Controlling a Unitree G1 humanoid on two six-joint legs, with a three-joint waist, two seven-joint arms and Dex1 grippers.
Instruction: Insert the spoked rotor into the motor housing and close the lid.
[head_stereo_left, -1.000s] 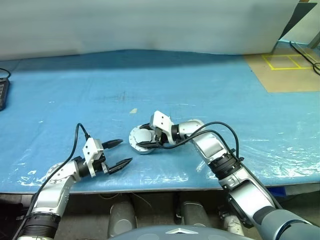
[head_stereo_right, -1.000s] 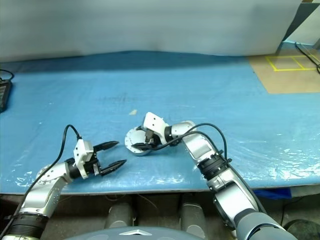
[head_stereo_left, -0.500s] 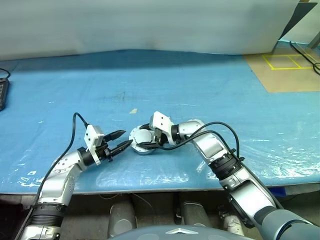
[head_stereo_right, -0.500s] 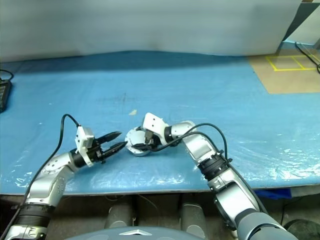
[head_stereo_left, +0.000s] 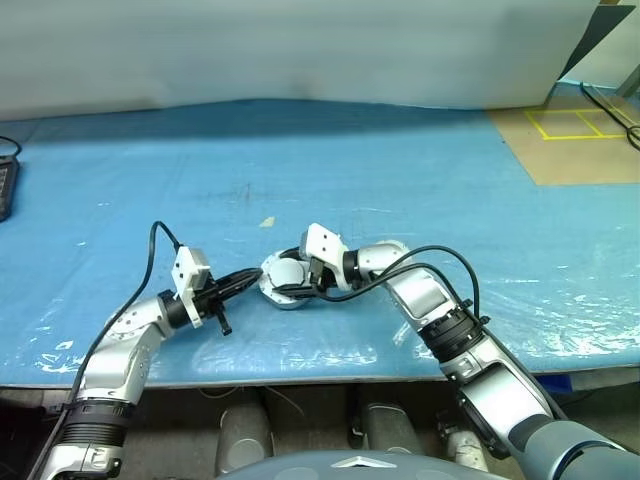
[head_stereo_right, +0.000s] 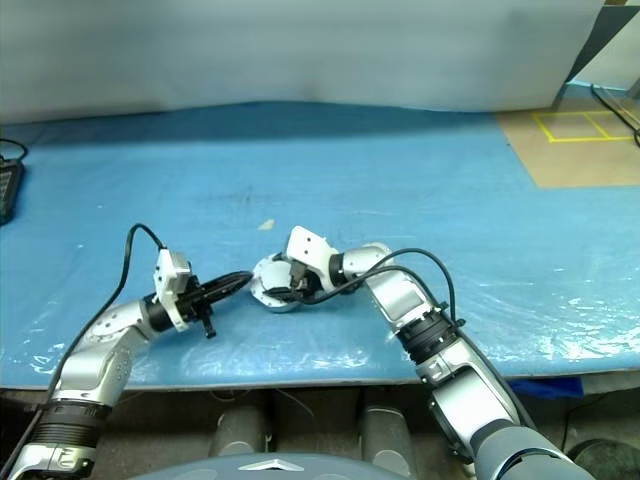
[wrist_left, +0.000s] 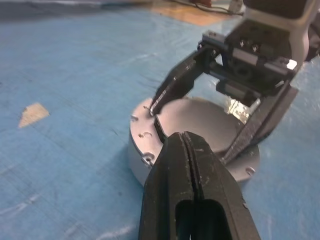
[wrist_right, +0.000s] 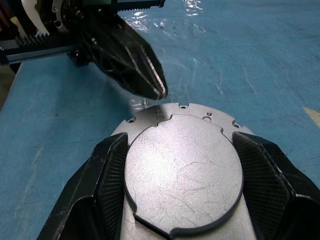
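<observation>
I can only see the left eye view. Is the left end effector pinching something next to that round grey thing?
Observer: No. The left wrist view shows the left end effector shut with nothing between its fingers, its tip at the edge of the motor housing.
Operator: Is the other one holding it?
Observer: Yes. The right wrist view shows the right end effector with one finger on each side of the housing's raised round top, pressed against it.
Operator: Does it have screws?
Observer: Small holes dot its rim. I cannot tell whether screws sit in them.
</observation>
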